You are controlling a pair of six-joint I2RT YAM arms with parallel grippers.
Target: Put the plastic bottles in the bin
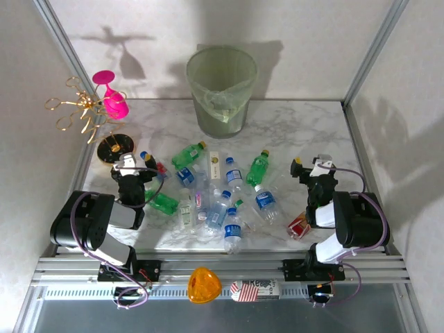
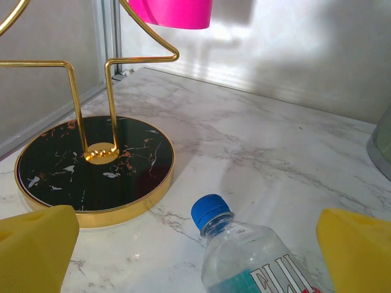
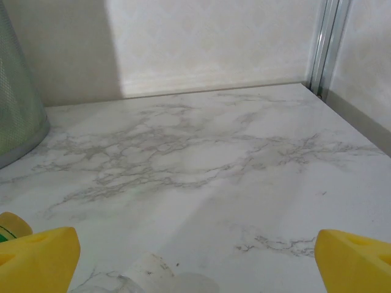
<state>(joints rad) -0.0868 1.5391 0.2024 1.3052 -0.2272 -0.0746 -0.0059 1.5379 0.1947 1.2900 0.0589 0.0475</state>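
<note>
Left tool (image 1: 127, 164) and right tool (image 1: 311, 167) both stand wide open and hold nothing, low at the near side of the worktop (image 1: 298, 128). The plastic bottles (image 1: 258, 168) lie scattered between them, and a blue-capped bottle (image 2: 241, 256) lies just ahead of the left tool's open jaws. Behind the scatter, the bin (image 1: 222, 114) shows no bottle inside, so the job looks barely begun, with every bottle left to move.

A pink goblet (image 1: 113, 102) is on a gold wire stand (image 1: 82, 111) with a black base (image 1: 114, 148). A small red object (image 1: 299, 225) lies front right
</note>
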